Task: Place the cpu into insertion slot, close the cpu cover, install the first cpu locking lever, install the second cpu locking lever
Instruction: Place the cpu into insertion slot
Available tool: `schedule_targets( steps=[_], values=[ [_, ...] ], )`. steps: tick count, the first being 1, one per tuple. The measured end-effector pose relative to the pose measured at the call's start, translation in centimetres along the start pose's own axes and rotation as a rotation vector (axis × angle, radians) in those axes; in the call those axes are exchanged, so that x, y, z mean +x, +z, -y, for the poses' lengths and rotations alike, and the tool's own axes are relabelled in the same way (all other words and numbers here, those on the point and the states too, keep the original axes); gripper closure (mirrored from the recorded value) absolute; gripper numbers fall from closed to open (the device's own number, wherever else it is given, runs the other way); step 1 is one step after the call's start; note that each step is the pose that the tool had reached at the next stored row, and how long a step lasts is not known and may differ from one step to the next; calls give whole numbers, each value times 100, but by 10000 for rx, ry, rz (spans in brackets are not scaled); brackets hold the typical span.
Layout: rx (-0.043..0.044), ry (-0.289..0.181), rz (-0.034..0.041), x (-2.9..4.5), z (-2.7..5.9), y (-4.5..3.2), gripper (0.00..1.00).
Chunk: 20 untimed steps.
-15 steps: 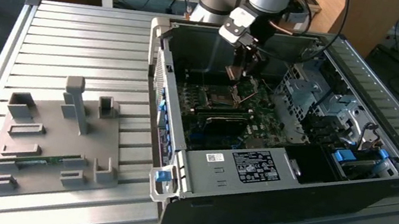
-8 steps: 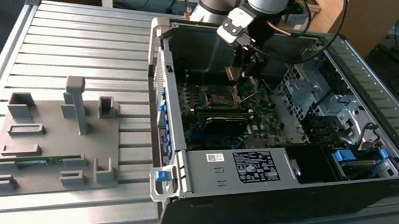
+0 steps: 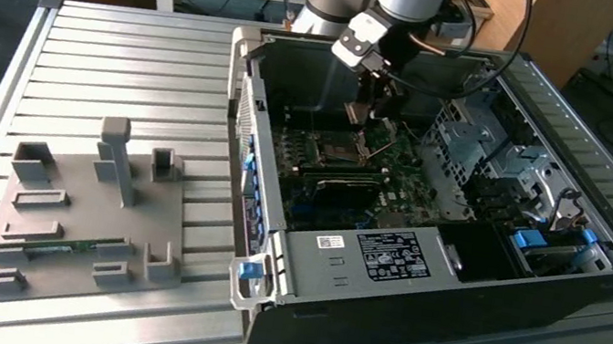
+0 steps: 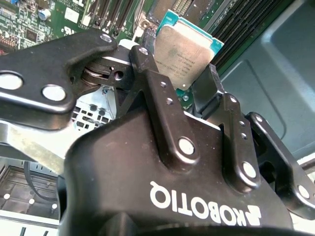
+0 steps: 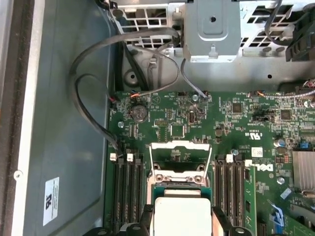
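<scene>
My gripper (image 3: 366, 122) reaches down into the open grey computer case (image 3: 390, 268) and is shut on the cpu (image 4: 183, 51), a flat silvery-tan square chip on a green edge. Both wrist views show the chip pinched between the two black fingers (image 5: 147, 219), by opposite edges. The insertion slot (image 5: 177, 164) lies on the green motherboard just beyond the chip, with a silvery metal frame around it; in the exterior view the insertion slot (image 3: 328, 151) sits below the gripper. I cannot tell the cpu cover apart from the slot's rim. The chip hangs above the board, apart from the slot.
Long black memory slots (image 5: 127, 189) flank the socket on both sides. Grey cables (image 5: 93, 105) loop along the case wall, and a metal drive cage (image 5: 214, 29) stands beyond the board. A grey fixture plate (image 3: 77, 219) lies on the slatted table at the exterior view's left.
</scene>
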<state>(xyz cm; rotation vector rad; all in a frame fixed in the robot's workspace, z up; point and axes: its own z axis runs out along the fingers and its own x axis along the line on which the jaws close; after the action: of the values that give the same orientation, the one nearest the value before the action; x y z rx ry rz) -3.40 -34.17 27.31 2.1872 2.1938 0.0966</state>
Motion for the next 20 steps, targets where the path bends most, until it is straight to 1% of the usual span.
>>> schedule_targets(
  steps=[3,5,10,20],
  values=[
    [0,0,0,0,6,3,46],
    [0,0,0,0,19,36,46],
    [-2,2,-3,0,22,46,46],
    [1,14,3,-1,65,86,46]
  ],
)
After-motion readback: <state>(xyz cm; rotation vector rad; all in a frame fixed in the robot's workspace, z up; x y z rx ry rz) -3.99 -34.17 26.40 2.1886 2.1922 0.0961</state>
